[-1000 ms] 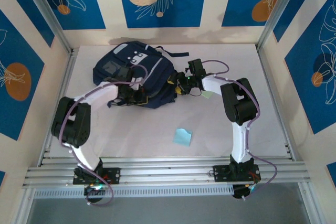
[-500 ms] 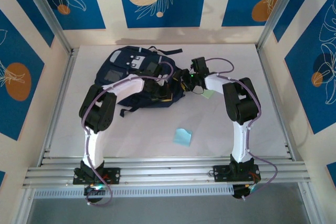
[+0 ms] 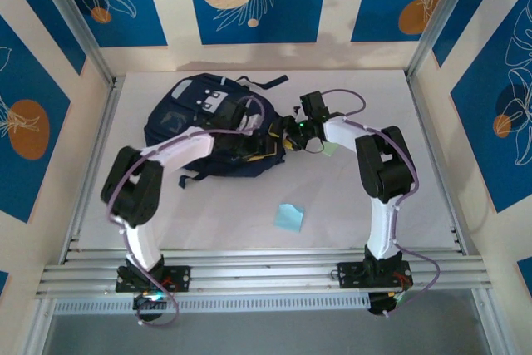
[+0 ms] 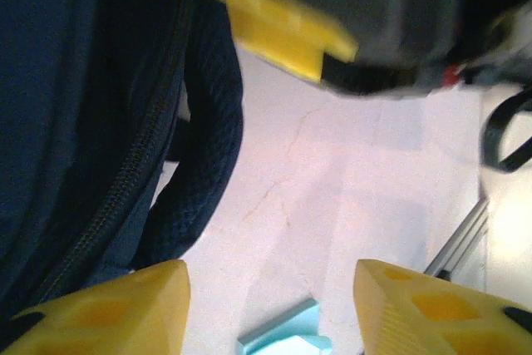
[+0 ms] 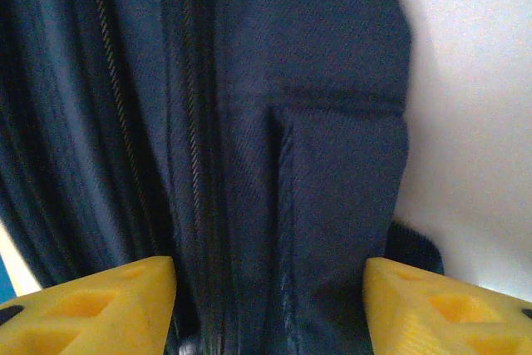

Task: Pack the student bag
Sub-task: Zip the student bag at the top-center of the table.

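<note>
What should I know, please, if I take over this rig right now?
Left hand: open, empty, beside the student bag, above the table.
Right hand: fingers apart with the bag's side fabric between them; grip unclear.
Bag lies at the table's far left; light blue pad lies loose on the table, nearer the arm bases.
Done: nothing visibly packed.
To do: get the pad into the bag.

Finding one: the student bag [image 3: 174, 122] has its near side hidden under the left arm [image 3: 187, 143], and both wrist views crop it at the frame edges.

Finding two: the right gripper [image 5: 270, 276] has its fingers cropped at the bottom edge. Bag fabric lies between them; grip undetermined.

Finding three: a yellow-and-dark shape [image 4: 332, 22] beside the bag is blurred.

Finding four: a pale blue item [image 4: 283, 334] near the bag is cropped and unidentifiable.
</note>
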`<state>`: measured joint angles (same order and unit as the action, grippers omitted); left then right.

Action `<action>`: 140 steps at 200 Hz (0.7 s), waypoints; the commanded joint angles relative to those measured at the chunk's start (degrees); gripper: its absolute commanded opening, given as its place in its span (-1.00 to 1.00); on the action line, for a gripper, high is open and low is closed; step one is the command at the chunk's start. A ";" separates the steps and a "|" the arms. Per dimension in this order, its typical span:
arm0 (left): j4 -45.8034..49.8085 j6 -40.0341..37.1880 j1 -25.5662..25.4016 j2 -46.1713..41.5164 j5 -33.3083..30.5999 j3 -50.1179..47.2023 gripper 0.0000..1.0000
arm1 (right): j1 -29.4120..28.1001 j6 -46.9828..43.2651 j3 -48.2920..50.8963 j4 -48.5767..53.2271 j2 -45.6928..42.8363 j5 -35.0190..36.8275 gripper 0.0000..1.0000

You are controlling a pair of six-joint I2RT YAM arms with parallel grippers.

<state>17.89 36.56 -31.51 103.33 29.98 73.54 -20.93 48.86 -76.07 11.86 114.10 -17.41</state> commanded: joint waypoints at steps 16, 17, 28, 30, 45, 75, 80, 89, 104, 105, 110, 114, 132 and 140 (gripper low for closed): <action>-5.11 4.16 5.46 -10.56 -2.21 -9.57 0.17 | -1.95 -13.28 0.77 13.45 -7.04 -1.58 0.23; -5.17 4.24 5.61 -10.71 -2.38 -9.87 0.17 | -2.03 -13.49 0.76 13.59 -7.18 -1.49 0.23; -5.07 4.79 6.87 -13.06 -4.09 -12.29 0.19 | -2.96 -15.22 1.00 15.44 -8.43 -0.08 0.23; -5.08 4.92 7.04 -13.50 -4.46 -12.70 0.20 | -3.15 -15.56 0.97 15.71 -8.60 0.23 0.23; -5.01 5.79 8.65 -16.22 -7.15 -15.93 0.26 | -4.71 -17.76 0.68 17.88 -9.86 2.55 0.23; -5.60 9.52 10.51 -18.54 -9.80 -21.65 0.34 | -7.17 -21.61 -0.54 19.95 -10.79 5.30 0.23; -6.00 10.42 10.50 -18.81 -9.98 -22.67 0.35 | -7.43 -22.07 -0.75 19.96 -10.75 5.39 0.23; -7.76 12.94 10.50 -19.23 -10.15 -24.78 0.36 | -7.84 -22.72 -1.21 19.69 -10.68 5.54 0.23; -12.97 18.32 10.45 -19.98 -10.14 -29.11 0.38 | -8.33 -23.35 -1.90 18.85 -10.19 5.71 0.23; -13.32 18.66 10.48 -20.04 -10.17 -29.35 0.38 | -8.33 -23.36 -1.98 18.83 -10.16 5.71 0.23; -15.10 20.33 10.38 -20.24 -10.44 -30.58 0.38 | -8.42 -23.38 -2.33 18.53 -9.85 5.77 0.23; -16.45 21.45 10.30 -20.33 -10.73 -31.41 0.38 | -8.49 -23.30 -2.57 18.35 -9.60 5.87 0.23; -21.25 25.13 9.98 -20.04 -12.55 -33.44 0.39 | -8.70 -23.02 -3.58 17.42 -8.57 6.30 0.23; -24.29 26.93 9.81 -19.69 -13.04 -33.92 0.39 | -8.69 -22.81 -3.83 17.11 -8.06 6.22 0.23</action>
<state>4.23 55.22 -21.28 84.58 19.88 41.32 -29.30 27.59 -77.19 29.36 104.49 -11.92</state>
